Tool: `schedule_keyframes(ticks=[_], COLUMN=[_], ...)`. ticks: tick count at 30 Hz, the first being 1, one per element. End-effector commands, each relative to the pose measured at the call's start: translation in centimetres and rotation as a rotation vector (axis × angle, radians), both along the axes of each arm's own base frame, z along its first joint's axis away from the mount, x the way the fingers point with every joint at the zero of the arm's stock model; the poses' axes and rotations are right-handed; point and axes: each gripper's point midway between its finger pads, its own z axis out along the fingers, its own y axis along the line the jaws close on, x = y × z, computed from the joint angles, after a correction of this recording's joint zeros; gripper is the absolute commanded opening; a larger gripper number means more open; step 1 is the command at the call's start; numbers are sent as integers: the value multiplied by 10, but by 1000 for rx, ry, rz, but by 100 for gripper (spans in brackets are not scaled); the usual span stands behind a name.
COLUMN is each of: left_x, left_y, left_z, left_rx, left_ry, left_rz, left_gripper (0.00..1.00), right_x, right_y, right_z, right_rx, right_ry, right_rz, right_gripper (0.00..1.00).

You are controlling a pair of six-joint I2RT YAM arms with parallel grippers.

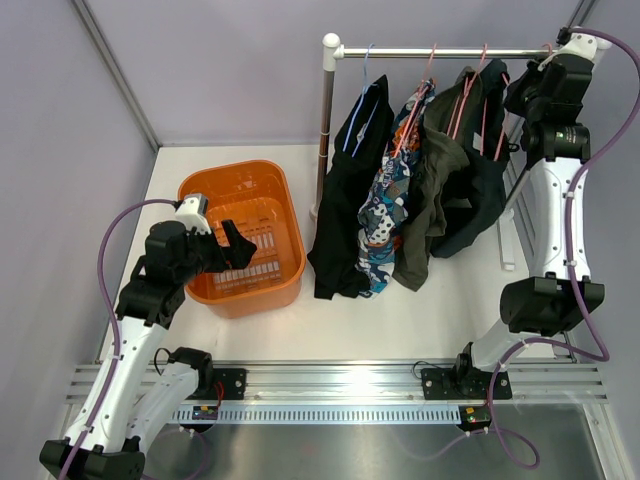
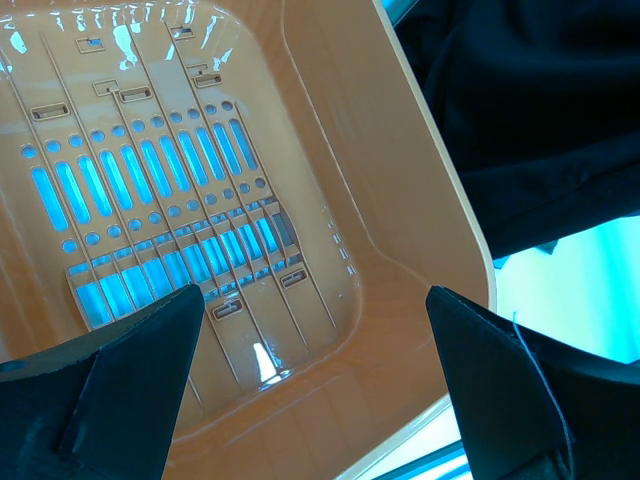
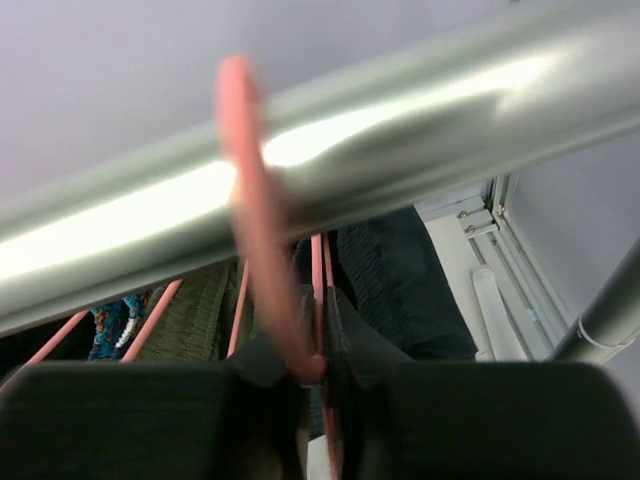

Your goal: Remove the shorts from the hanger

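Pinching thin pink hanger (image 3: 245, 200) tight with right gripper (image 3: 318, 355); hanging wide-open, empty left gripper (image 2: 312, 300) over orange plastic basket (image 2: 340, 160).

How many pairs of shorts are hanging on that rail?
4. Left to right along the rail: black shorts on a light-blue hanger, patterned shorts, olive green shorts, dark navy shorts at the right end. They overlap, so another could be hidden behind.
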Motion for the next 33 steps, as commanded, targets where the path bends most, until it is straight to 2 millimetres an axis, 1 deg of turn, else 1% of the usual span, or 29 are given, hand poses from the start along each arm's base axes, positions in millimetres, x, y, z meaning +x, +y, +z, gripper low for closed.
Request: schedule_keyframes(ticks=[1,2,3,4,5,6,7,10,12,13,14,15,16,17,18,19,20,21,23,24,25,26,27,28,29,30,31,32,33], left_x=[2,2,2,2,2,2,2,3,3,4,4,4,5,6,6,7,7,8,8,9,9,10,10,11,11,11,14,15,14], left_y=[-6,-6,-6,-6,-6,-7,-7,-8,-8,-8,-8,-9,-9,-9,-11,-11,-14,-15,-19,-20,-20,-21,-22,-23,-26,-28,-31,-33,-37], left_z=[21,21,21,21,21,22,22,22,22,22,23,23,23,25,25,25,26,24,26,27,29,30,31,33,34,35,36,36,38], left_rx=[-17,-16,-17,-17,-18,-19,-20,-20,-21,-21,-21,-21,-20,-23,-26,-27,-33,-35,-46,-49,-50,-52,-54,-58,-65,-76,-83,-90,-106], left_ry=[-74,-74,-74,-72,-73,-75,-75,-75,-72,-73,-75,-73,-74,-79,-77,-74,-75,-67,-68,-68,-73,-74,-77,-77,-75,-73,-70,-66,-64], left_rz=[-37,-36,-37,-37,-40,-41,-42,-46,-49,-49,-49,-50,-51,-51,-58,-61,-73,-80,-98,-101,-101,-106,-111,-115,-128,-138,-147,-156,-177], left_gripper=[99,99,99,99,99,99,99,99,99,99,99,99,99,99,99,99,99,99,99,99,99,99,99,99,99,99,99,99,99], right_x=[2,0,-3,-9,-13,-19,-29,-52,-66,-78,-84,-89,-103,-109,-111,-123,-127,-131,-146,-148,-160,-163,-164,-170,-171,-172,-179,-182,-184], right_y=[-3,-3,-3,-4,0,0,-1,0,0,0,0,-3,-3,-5,-8,-8,-9,-8,-5,-4,1,4,9,13,18,29,39,47,60], right_z=[-9,-8,-3,6,12,23,37,64,72,81,82,76,84,85,77,84,84,77,80,68,72,66,55,51,31,21,15,7,-20], right_rx=[-22,-24,-30,-42,-56,-65,-74,-72,-73,-72,-68,-69,-66,-66,-70,-72,-79,-79,-64,-58,-50,-37,-30,-21,-4,15,43,60,72], right_ry=[39,41,40,26,18,-1,-26,-67,-71,-91,-94,-76,-100,-106,-95,-119,-121,-103,-109,-82,-102,-89,-58,-46,9,35,41,59,130], right_rz=[-42,-50,-55,-75,-78,-90,-116,-135,-148,-153,-160,-174,-183,-193,-213,-217,-221,-221,-212,-205,-185,-172,-145,-126,-103,-43,-4,32,77], right_gripper=[4,0,0,0,0,0,0,0,0,0,0,0,0,0,0,0,0,0,0,0,0,0,0,0,0,0,0,0,0])
